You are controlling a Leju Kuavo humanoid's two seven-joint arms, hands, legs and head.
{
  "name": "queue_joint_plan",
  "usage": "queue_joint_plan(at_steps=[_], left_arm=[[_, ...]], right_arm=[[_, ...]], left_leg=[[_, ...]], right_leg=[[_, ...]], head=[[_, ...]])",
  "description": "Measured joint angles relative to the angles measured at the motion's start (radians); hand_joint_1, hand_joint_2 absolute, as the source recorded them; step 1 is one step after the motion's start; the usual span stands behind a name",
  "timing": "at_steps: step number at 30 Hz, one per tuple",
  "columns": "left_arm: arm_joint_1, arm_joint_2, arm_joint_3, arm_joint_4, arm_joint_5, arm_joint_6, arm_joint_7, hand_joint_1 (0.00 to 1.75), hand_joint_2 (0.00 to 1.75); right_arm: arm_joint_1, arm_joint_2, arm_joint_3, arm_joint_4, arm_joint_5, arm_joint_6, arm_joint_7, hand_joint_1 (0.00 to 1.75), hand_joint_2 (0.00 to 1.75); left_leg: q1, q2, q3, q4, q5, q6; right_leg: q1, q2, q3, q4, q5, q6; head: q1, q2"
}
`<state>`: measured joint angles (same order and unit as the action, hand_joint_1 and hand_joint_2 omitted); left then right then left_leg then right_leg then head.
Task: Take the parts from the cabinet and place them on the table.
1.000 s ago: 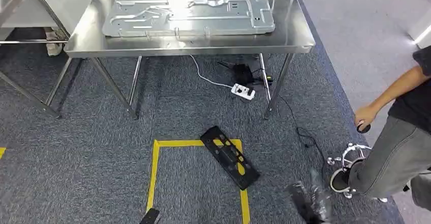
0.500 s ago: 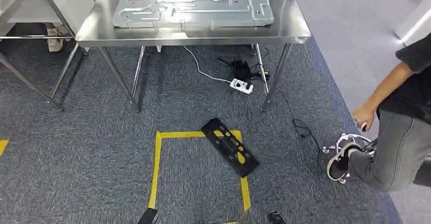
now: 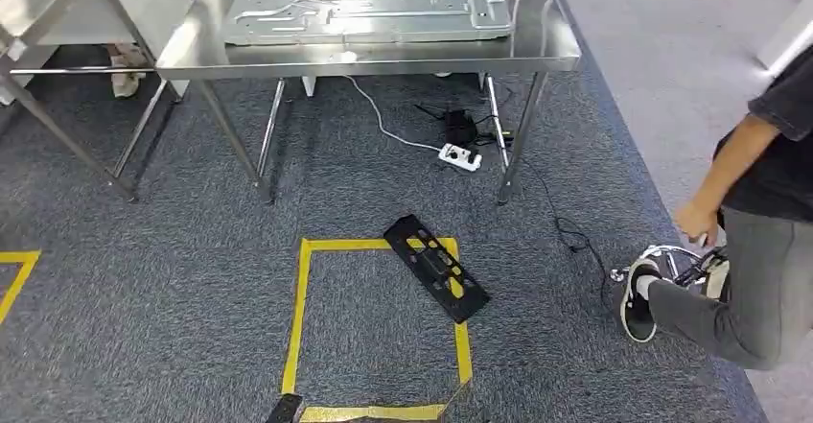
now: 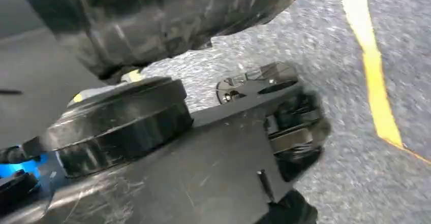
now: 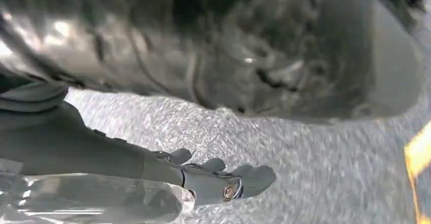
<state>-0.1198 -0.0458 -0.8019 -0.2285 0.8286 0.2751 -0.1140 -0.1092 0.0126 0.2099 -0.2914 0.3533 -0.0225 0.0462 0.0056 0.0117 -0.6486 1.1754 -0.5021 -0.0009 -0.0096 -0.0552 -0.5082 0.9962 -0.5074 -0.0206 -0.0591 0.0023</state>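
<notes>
- The robot's view shifted across the room: the steel table (image 3: 551, 54) and the metal panel (image 3: 369, 8) on it sat higher in the head view, and more yellow floor tape (image 3: 302, 332) showed at the near edge. That was the camera moving, not the things.
- The person (image 3: 757, 250) at the right had drawn the leg up, the shoe (image 3: 636, 298) now lifted on its side beside the chrome chair base (image 3: 671, 258).
- The blurred dark shape low on the right was gone.

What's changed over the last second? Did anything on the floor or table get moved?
The whole picture shifted, so the camera moved; more of the yellow tape square shows. The black part lies across its far corner as before, and the metal panel stays on the table. Nothing was visibly gripped or released.
</notes>
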Motion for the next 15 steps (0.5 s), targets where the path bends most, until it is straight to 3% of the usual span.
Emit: queue_joint_plan(at_steps=[1, 2, 3, 5, 7, 8, 9, 11, 12, 13, 14, 15], left_arm=[[-0.009, -0.001, 0.0, 0.0, -0.001, 0.005, 0.007, 0.0, 0.0], [-0.017, -0.003, 0.0, 0.0, -0.003, 0.007, 0.012, 0.0, 0.0], [-0.023, -0.004, 0.0, 0.0, -0.003, 0.008, 0.014, 0.0, 0.0], [-0.029, -0.006, 0.0, 0.0, -0.013, 0.014, 0.02, 0.0, 0.0], [-0.032, -0.007, 0.0, 0.0, -0.018, 0.018, 0.022, 0.0, 0.0], [-0.033, -0.013, 0.0, 0.0, -0.022, 0.019, 0.026, 0.0, 0.0], [-0.039, -0.016, 0.0, 0.0, -0.023, 0.019, 0.03, 0.0, 0.0], [-0.051, -0.024, 0.0, 0.0, -0.022, 0.019, 0.042, 0.0, 0.0], [-0.054, -0.027, 0.0, 0.0, -0.022, 0.019, 0.045, 0.0, 0.0], [-0.056, -0.028, 0.0, 0.0, -0.022, 0.019, 0.048, 0.0, 0.0], [-0.055, -0.029, 0.0, 0.0, -0.033, 0.018, 0.046, 0.0, 0.0], [-0.05, -0.031, 0.0, 0.0, -0.06, 0.011, 0.031, 0.0, 0.0]], right_arm=[[-0.003, 0.006, 0.015, 0.002, 0.016, 0.013, 0.006, 0.0, 0.0], [-0.006, 0.006, 0.022, 0.003, 0.024, 0.021, 0.008, 0.0, 0.0], [-0.009, 0.009, 0.028, 0.003, 0.03, 0.027, 0.008, 0.0, 0.0], [-0.014, 0.012, 0.046, 0.006, 0.047, 0.043, 0.01, 0.0, 0.0], [-0.018, 0.014, 0.061, 0.007, 0.057, 0.052, 0.014, 0.0, 0.0], [-0.019, 0.013, 0.074, 0.009, 0.065, 0.06, 0.016, 0.0, 0.0], [-0.02, 0.013, 0.084, 0.011, 0.07, 0.063, 0.016, 0.0, 0.0], [-0.021, 0.013, 0.11, 0.016, 0.075, 0.076, 0.018, 0.0, 0.0], [-0.021, 0.014, 0.123, 0.02, 0.075, 0.079, 0.019, 0.0, 0.0], [-0.02, 0.014, 0.133, 0.023, 0.074, 0.079, 0.019, 0.0, 0.0], [-0.018, 0.013, 0.142, 0.026, 0.059, 0.072, 0.018, 0.0, 0.0], [-0.013, 0.013, 0.145, 0.029, 0.036, 0.058, 0.014, 0.0, 0.0]], left_leg=[[0.0, 0.016, 0.059, -0.091, 0.03, 0.004], [-0.007, 0.054, 0.092, -0.157, 0.013, 0.01], [-0.019, 0.05, 0.102, -0.165, 0.016, 0.021], [-0.02, 0.039, 0.092, -0.168, 0.017, 0.032], [-0.011, 0.019, 0.096, -0.192, 0.029, 0.044], [-0.01, 0.012, 0.098, -0.195, 0.035, 0.049], [-0.011, 0.006, 0.094, -0.197, 0.038, 0.055], [-0.013, -0.014, 0.087, -0.194, 0.042, 0.06], [-0.014, -0.025, 0.086, -0.193, 0.042, 0.061], [-0.014, -0.037, 0.084, -0.19, 0.042, 0.061], [-0.014, -0.048, 0.084, -0.187, 0.042, 0.061], [-0.014, -0.06, 0.084, -0.182, 0.041, 0.06]], right_leg=[[0.0, -0.008, 0.001, 0.004, -0.001, 0.002], [0.004, -0.017, 0.004, 0.005, -0.003, 0.006], [0.006, -0.024, 0.001, 0.004, -0.001, 0.011], [0.006, -0.038, 0.004, 0.004, 0.001, 0.019], [0.011, -0.051, 0.003, 0.006, -0.006, 0.033], [0.003, -0.015, -0.003, 0.027, -0.022, 0.036], [0.004, 0.02, -0.036, 0.089, -0.063, 0.035], [0.003, 0.047, -0.114, 0.25, -0.132, 0.035], [0.003, 0.051, -0.145, 0.309, -0.146, 0.035], [0.003, 0.052, -0.16, 0.33, -0.138, 0.034], [0.002, 0.054, -0.148, 0.3, -0.105, 0.034], [0.001, 0.056, -0.12, 0.234, -0.059, 0.032]], head=[[0.0, 0.0], [0.0, 0.0], [0.001, 0.0], [-0.002, 0.0], [-0.001, 0.0], [0.002, 0.0], [0.006, 0.0], [0.008, 0.0], [0.008, 0.0], [0.008, 0.0], [0.008, 0.0], [0.008, 0.0]])
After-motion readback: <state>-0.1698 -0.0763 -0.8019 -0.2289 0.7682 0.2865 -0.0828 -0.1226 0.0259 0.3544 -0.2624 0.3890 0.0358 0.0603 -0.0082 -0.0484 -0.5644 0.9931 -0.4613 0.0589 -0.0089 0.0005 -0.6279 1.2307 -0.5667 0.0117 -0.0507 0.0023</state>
